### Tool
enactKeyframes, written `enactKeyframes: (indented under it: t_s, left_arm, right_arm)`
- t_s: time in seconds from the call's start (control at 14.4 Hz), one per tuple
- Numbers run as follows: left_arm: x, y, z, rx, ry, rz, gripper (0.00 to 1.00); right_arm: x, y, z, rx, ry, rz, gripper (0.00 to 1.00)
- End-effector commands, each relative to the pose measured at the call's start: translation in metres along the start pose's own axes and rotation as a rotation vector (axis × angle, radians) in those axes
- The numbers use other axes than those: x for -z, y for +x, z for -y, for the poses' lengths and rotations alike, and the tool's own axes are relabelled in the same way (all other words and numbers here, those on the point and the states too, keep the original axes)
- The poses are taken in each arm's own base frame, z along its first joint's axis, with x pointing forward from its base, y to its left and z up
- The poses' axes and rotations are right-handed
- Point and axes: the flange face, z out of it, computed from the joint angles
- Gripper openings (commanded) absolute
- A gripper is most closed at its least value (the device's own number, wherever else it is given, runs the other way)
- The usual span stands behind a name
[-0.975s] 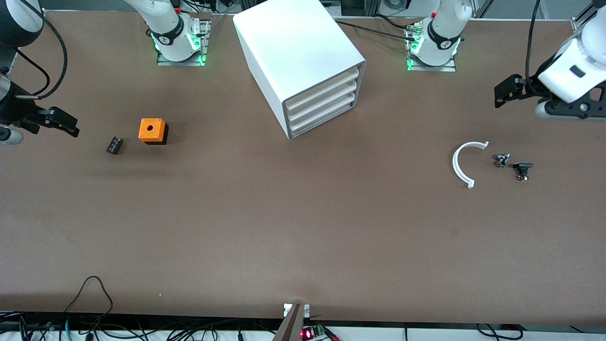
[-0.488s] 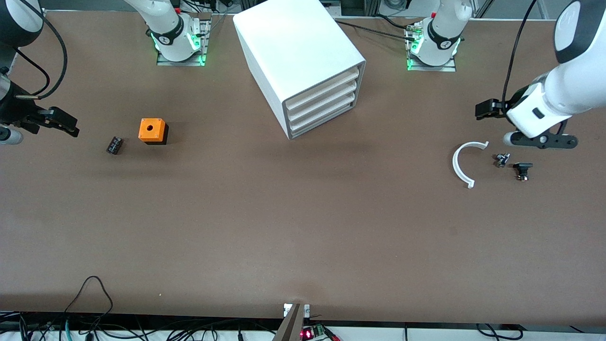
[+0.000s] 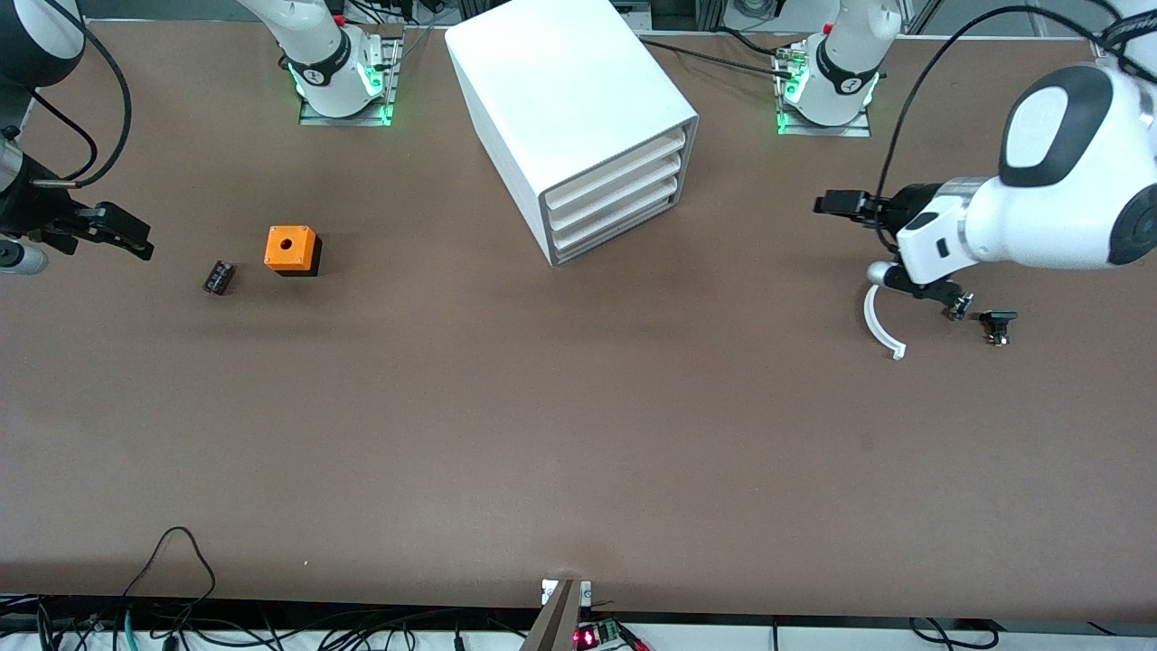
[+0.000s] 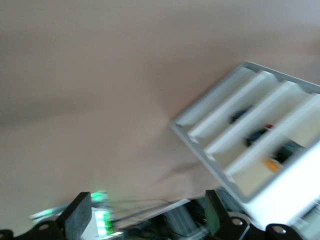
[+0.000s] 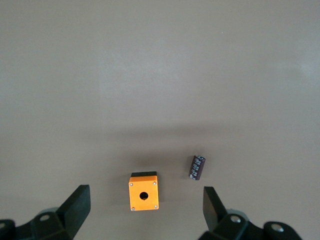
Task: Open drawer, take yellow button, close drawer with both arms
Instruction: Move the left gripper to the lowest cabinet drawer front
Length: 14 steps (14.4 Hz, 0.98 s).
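Top shallow white tray drawer (image 3: 617, 159) sits shut in the big white box cabinet (image 3: 560, 99) on the brown desk (image 3: 542, 407). In the blurry left wrist view we make out an orange speck, a red bit and several dark parts inside. Left end effector (image 3: 845, 204), fingers apart, hovers beside a white plastic arc (image 3: 875, 327). Right end effector (image 3: 113, 231) waits, fingers apart, partly cropped, near an orange cube (image 3: 290, 249).

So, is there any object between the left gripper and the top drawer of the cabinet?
No, nothing visible: only bare table separates the open left gripper from the closed top drawer.
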Motion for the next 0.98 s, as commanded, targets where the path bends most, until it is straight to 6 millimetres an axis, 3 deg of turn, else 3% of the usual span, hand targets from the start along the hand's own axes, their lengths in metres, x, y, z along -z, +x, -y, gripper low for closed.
enactKeyframes:
  t_s: [0.0,0.35,0.56,0.7,0.91]
  left_arm:
    - [-0.035,0.013,0.008,-0.008,-0.185,0.054,1.00]
    - [-0.122,0.032,0.027,-0.100,-0.465,0.084,1.00]
    - [-0.159,0.039,0.008,-0.215,-0.514,0.100,1.00]
    - [-0.178,0.039,-0.015,-0.307,-0.529,0.116,1.00]
    - [-0.209,0.035,-0.036,-0.314,-0.537,0.130,1.00]
  right_arm:
    - [0.010,-0.003,-0.001,0.007,0.008,-0.002,1.00]
    - [0.014,-0.002,0.000,0.013,0.003,-0.003,1.00]
    - [0.014,-0.001,0.002,0.011,-0.003,-0.001,1.00]
    - [0.012,-0.001,0.001,0.013,-0.005,0.003,1.00]
    - [0.011,-0.002,0.000,0.002,-0.003,0.010,1.00]
